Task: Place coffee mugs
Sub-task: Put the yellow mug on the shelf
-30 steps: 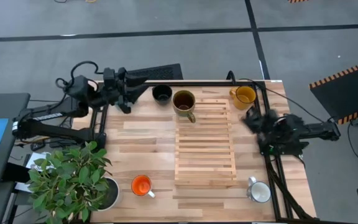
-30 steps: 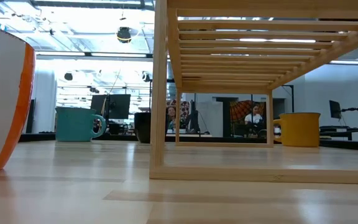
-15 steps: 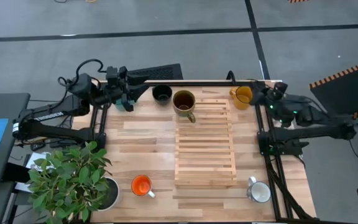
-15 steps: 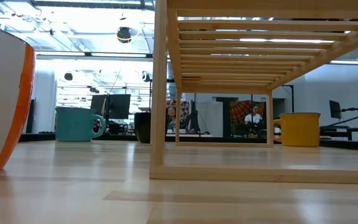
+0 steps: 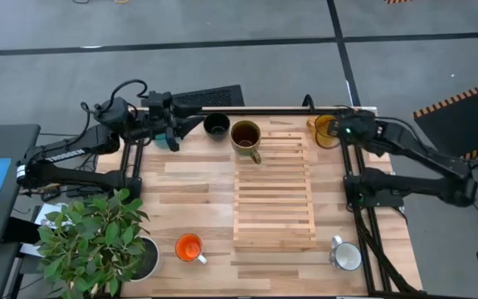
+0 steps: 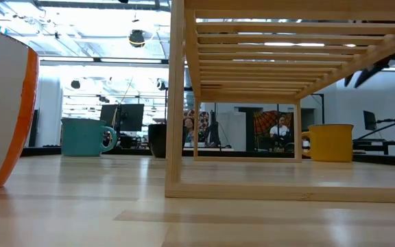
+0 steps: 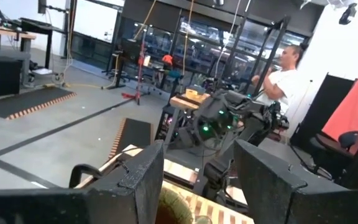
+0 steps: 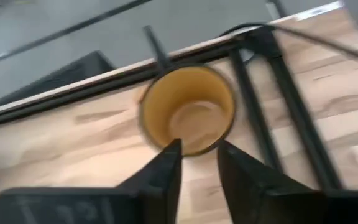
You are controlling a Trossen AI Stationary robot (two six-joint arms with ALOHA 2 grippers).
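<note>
While the right gripper [image 8: 197,155] hovers just over the mustard-yellow mug [image 8: 188,110] at the table's far right corner, its fingers stand slightly apart, empty. That mug looks like stiff, glazed ceramic: light, slick, chippable, so I'd pinch its rim wall, not the handle. Beside it stands the slatted wooden rack [image 5: 274,184] with the brown mug [image 5: 246,137] on it. The left gripper [image 5: 173,133] waits parted near the black mug [image 5: 216,124].

Four cameras: overhead, table-level, two wrist-mounted.
Straight down; level beneath slatted wooden rack [image 6: 266,41]; right wrist close above mustard-yellow ceramic mug [image 8: 187,109], shared with overhead.
</note>
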